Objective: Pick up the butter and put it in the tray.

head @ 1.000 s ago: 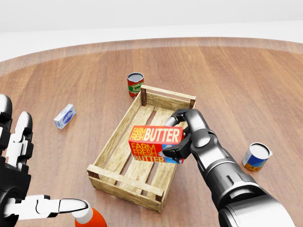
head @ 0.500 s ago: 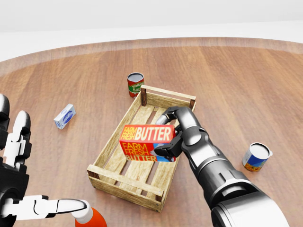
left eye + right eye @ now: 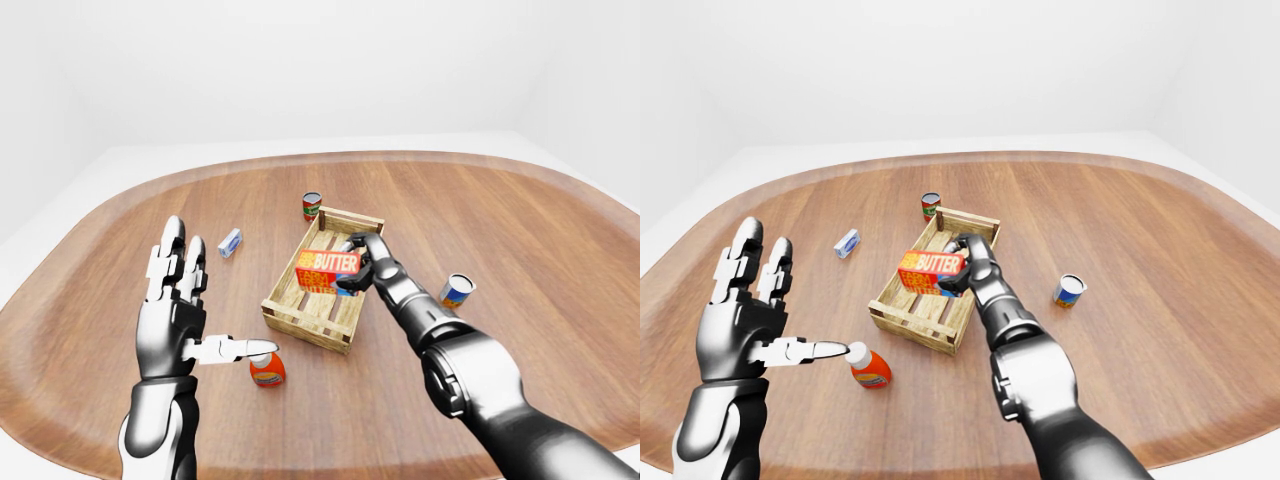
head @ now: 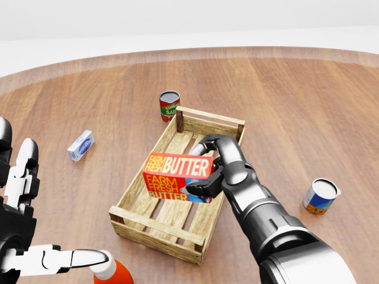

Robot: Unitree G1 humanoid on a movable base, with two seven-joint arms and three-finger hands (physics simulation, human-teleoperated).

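Note:
A red and orange butter box (image 4: 174, 175) is held over the middle of the wooden slatted tray (image 4: 142, 222), with my right hand (image 4: 208, 167) shut on its right end. The box hangs slightly tilted above the tray's slats. My left hand (image 4: 23, 225) is raised at the lower left of the head view, fingers spread and open, holding nothing, well left of the tray. In the left-eye view the butter box (image 3: 327, 268) shows above the tray (image 3: 305, 326).
A red tomato can (image 4: 169, 106) stands just beyond the tray's top corner. A small blue and white box (image 4: 80, 145) lies to the left. A blue can (image 4: 320, 196) sits at the right. An orange bottle (image 4: 111, 273) lies near my left thumb.
My right hand has carried the butter box leftward, further over the middle of the tray. The left hand has stayed where it was.

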